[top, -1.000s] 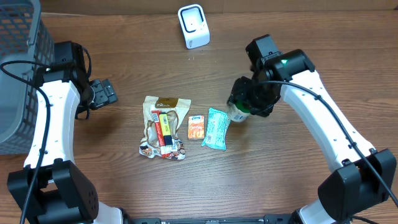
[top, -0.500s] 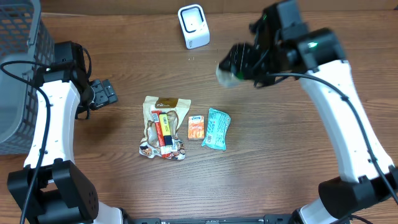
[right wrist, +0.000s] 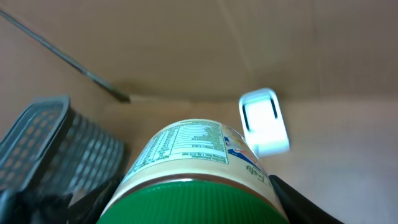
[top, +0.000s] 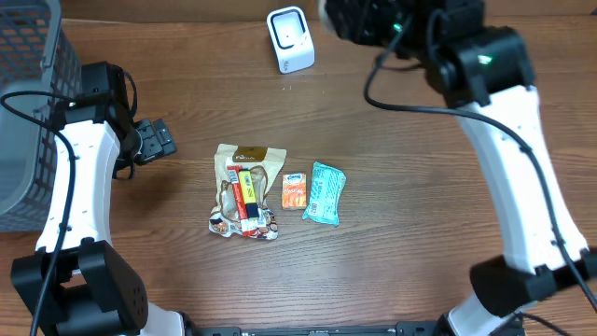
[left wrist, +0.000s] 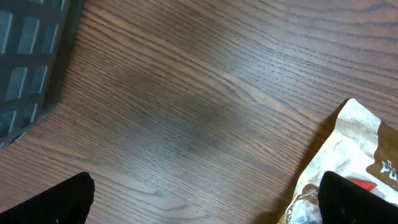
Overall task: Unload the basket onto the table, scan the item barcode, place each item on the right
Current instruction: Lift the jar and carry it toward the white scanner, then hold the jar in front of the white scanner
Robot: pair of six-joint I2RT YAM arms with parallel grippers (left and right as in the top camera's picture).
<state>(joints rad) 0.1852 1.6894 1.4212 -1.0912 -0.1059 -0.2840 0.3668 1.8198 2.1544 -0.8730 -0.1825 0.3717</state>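
A second ago the green-lidded jar with the white printed label was already in the right gripper, above the table by the teal packet. Now we have it lifted to the far edge, clamped between the right gripper's fingers, so the pick is done. The white boxy scanner sits just beyond the jar, apart from it. Whether the barcode faces it we cannot tell. The left gripper rests spread wide and empty.
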